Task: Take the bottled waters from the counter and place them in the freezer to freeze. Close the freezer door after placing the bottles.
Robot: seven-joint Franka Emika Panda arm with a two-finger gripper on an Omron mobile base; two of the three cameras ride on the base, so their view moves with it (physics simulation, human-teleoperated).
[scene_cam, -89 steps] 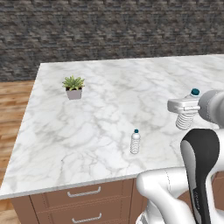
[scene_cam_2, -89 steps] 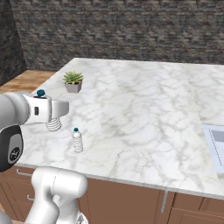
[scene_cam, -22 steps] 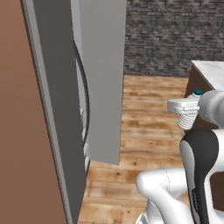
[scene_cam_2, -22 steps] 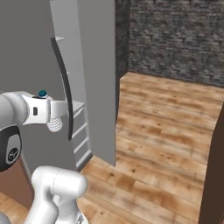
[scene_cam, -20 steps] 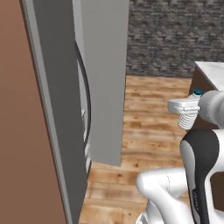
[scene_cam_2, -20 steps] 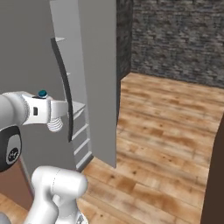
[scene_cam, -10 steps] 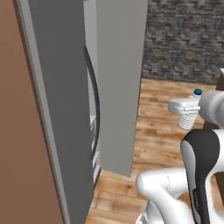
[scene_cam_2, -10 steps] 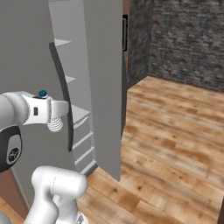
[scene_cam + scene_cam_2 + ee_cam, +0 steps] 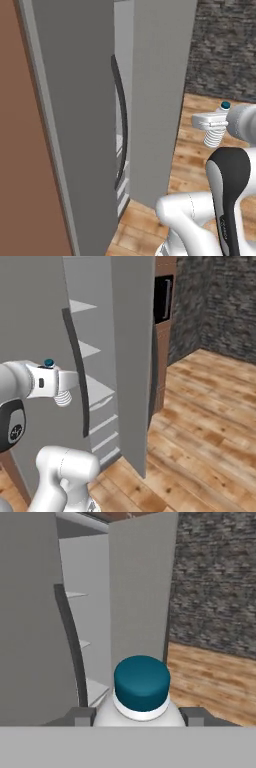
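Change of view as the base drives: the marble surface with its plant and second bottle has passed out of the base views. Ahead of the pincer [image 9: 135, 714], the freezer [image 9: 92, 351] with its open door [image 9: 157, 100] has replaced it, and looms nearer than a second ago.

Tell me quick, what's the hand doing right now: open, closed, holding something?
Hand: closed on a water bottle, teal cap up, facing the open freezer.
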